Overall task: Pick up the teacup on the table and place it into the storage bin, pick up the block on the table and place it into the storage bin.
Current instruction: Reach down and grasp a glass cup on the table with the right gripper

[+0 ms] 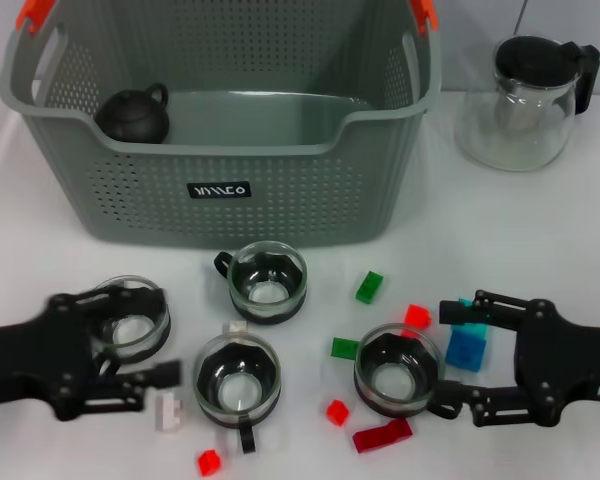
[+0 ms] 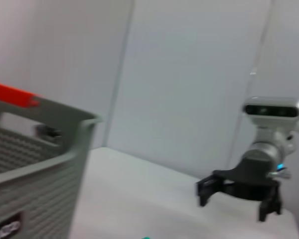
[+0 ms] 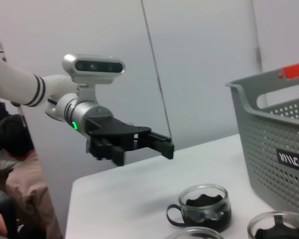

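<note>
My left gripper [image 1: 145,335] spread wide, high above clear glass teacup [image 1: 130,318] at table's left edge. Grey-green perforated storage bin [image 1: 220,190] lies straight beyond. Right gripper [image 1: 460,355] released, high above blue block [image 1: 467,347].

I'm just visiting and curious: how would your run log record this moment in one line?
left pincer: open high above teacup | right pincer: open high above blue block | storage bin: holds dark teapot
</note>
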`<state>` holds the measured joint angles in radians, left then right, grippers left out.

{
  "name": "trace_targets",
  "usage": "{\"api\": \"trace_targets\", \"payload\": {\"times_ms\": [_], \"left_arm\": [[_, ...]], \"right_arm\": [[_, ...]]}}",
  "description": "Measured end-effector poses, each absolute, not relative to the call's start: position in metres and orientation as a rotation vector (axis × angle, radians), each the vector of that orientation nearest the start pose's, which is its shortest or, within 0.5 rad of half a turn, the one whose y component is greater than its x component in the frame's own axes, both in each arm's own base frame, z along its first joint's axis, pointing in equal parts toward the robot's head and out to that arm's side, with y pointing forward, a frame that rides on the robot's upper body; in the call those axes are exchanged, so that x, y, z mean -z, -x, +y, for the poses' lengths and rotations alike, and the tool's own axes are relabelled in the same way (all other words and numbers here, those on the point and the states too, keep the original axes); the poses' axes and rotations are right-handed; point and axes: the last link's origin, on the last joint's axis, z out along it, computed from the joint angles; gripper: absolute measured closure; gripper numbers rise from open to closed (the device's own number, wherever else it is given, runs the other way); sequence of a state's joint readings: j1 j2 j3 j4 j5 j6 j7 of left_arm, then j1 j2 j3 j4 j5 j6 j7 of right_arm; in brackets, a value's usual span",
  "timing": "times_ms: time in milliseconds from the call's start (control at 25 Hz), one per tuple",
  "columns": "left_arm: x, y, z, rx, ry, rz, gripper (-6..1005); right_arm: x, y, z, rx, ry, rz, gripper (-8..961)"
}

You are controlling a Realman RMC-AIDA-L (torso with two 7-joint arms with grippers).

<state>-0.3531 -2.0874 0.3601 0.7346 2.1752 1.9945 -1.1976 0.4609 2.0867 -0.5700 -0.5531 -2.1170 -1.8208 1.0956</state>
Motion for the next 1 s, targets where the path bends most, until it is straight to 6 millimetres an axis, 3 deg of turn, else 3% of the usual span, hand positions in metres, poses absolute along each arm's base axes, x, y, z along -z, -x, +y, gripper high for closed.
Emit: {"api": "trace_targets", "payload": {"times_ms": [120, 280, 520, 760, 1000], "left_arm": [[-0.044, 0.309, 0.232, 0.903, 2.699, -0.568, 126], [-0.043, 0.314, 0.228, 0.894, 2.668, -0.593, 126], [-0.037, 0.314, 0.232, 0.885, 2.656, -0.616, 127], [-0.034, 0.316, 0.233, 0.881, 2.643, -0.634, 127], [-0.033, 0.319, 0.235, 0.886, 2.609, -0.655, 127]], "right_arm": [[0.003, -0.273, 0.269, -0.843, 2.928, 0.436, 27], [-0.016, -0.262, 0.284, -0.629, 3.023, 0.552, 31], [-0.033, -0.217, 0.309, -0.338, 3.162, 0.464, 81], [-0.021, -0.165, 0.330, -0.047, 3.261, 0.493, 253], [0.012, -0.127, 0.338, 0.495, 3.185, 0.514, 451]]}}
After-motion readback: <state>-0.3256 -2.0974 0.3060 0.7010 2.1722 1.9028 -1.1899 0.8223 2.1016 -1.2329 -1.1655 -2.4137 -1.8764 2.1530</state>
